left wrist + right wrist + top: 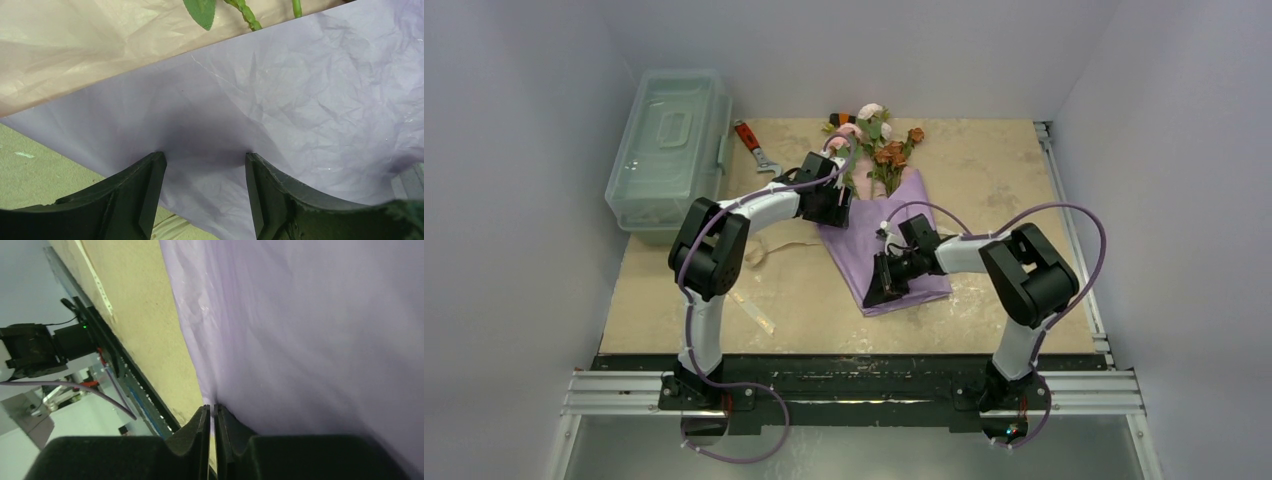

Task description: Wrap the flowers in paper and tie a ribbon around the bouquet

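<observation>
The flowers point(879, 140) lie at the back of the table, blooms away from me, with their stems point(245, 12) running under the lilac paper point(894, 225). The paper's pink face point(75, 45) shows at its upper fold. My left gripper point(836, 205) point(205, 157) is open, and both fingertips press down on the lilac sheet near its upper left edge. My right gripper point(879, 282) point(210, 410) is shut on the paper's lower left edge, with a thin sliver of sheet between the jaws. The cream ribbon point(772, 250) lies loose on the table left of the paper.
A clear plastic toolbox point(669, 150) stands at the back left, with a red-handled wrench point(752, 142) beside it. A pale flat strip point(754, 312) lies near the left arm's base. The metal rail point(125, 380) runs along the table's near edge.
</observation>
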